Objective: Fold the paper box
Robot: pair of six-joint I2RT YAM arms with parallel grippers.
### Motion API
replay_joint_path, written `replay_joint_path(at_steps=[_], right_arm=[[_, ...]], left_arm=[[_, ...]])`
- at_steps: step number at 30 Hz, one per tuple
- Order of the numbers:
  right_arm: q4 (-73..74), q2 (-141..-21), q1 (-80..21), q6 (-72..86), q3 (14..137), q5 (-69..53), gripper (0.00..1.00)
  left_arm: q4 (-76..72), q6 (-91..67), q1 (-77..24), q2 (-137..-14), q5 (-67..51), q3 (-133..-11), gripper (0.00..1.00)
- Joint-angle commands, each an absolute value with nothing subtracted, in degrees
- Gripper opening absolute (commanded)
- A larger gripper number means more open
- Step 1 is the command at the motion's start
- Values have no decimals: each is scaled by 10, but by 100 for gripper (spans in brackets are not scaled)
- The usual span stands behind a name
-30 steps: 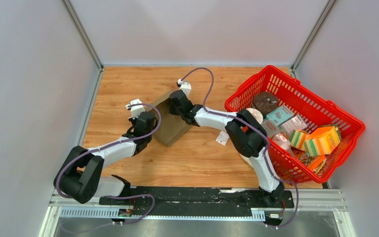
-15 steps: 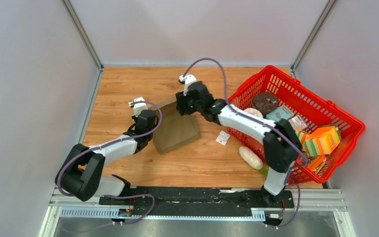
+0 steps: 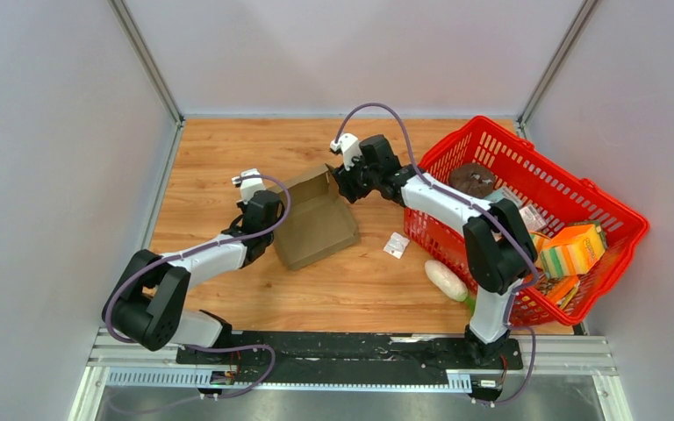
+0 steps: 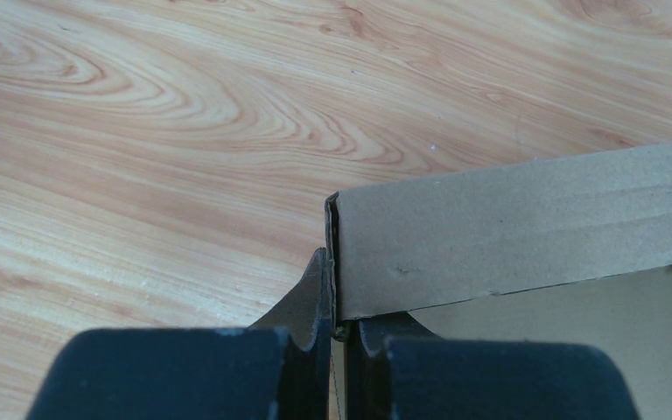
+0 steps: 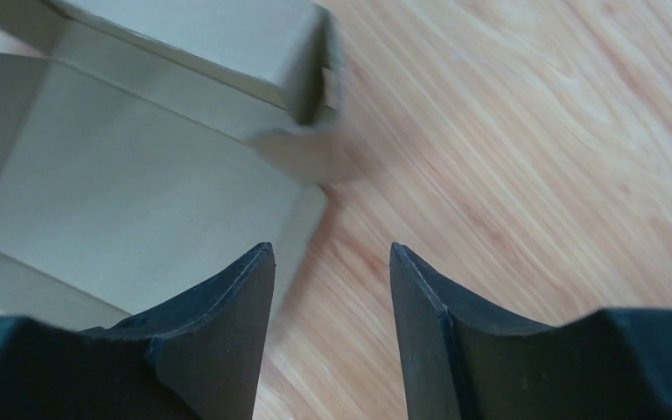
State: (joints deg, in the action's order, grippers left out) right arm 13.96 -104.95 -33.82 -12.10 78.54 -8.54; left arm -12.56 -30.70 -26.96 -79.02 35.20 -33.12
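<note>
Item: paper box (image 3: 318, 230), plain brown cardboard, partly erected, with a flat floor panel and low side walls standing up.
Location: on the wooden table (image 3: 219, 158), mid-field between the two arms. It sits well left of the red basket (image 3: 446, 156) and apart from the small white packet (image 3: 396, 245).
Left gripper (image 4: 337, 306): pressed together on the far-left corner of the box. The left wrist view shows the end of a doubled-over wall clamped edge-on between the fingers.
Right gripper (image 5: 331, 254): spread, with nothing between the fingers. It hovers over the far right corner of the box, and bare wood shows through the gap. The right wrist view is blurred there, so I cannot tell the exact state of the corner flap.
Handling (judgement): light and thin. Stiff across a panel but weak at the scored creases, so a raised wall will likely spring back unless tucked or held. The dry, matte surface should give the pads fair grip. A hard pinch may dent an edge.
Where to hold (judgement): on wall edges near corners, as the left does, not on the flat floor panel, which offers no edge. Press flaps close to the crease line.
Step in hand (judgement): left anchors while right lines up on the far right corner. Folding is unfinished and the box is open-topped.
Risk: the box may slide or pivot on the smooth wood if pushed from one side only.
</note>
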Motion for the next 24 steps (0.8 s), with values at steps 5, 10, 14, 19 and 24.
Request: replay_joint_path(at_steps=[5,10,14,19,24], right_arm=[[61,-1115,-351,-157,818,-116,54],[8,-1119,-374,-158,809,-70,47],[4,-1126,-388,-163,808,-62,34],[-33,-1121,-413,-163,797,-38,19],[-63,-1137,-420,-121,806,-1,15]], left_arm=[[-130,-303,-268,-787,339,-343,0],[-131,-302,-268,-787,337,-344,0],[-130,-302,-268,-785,336,-344,0],[-131,-303,-269,-786,335,-344,0],[-131,-305,-268,-783,335,-342,0]])
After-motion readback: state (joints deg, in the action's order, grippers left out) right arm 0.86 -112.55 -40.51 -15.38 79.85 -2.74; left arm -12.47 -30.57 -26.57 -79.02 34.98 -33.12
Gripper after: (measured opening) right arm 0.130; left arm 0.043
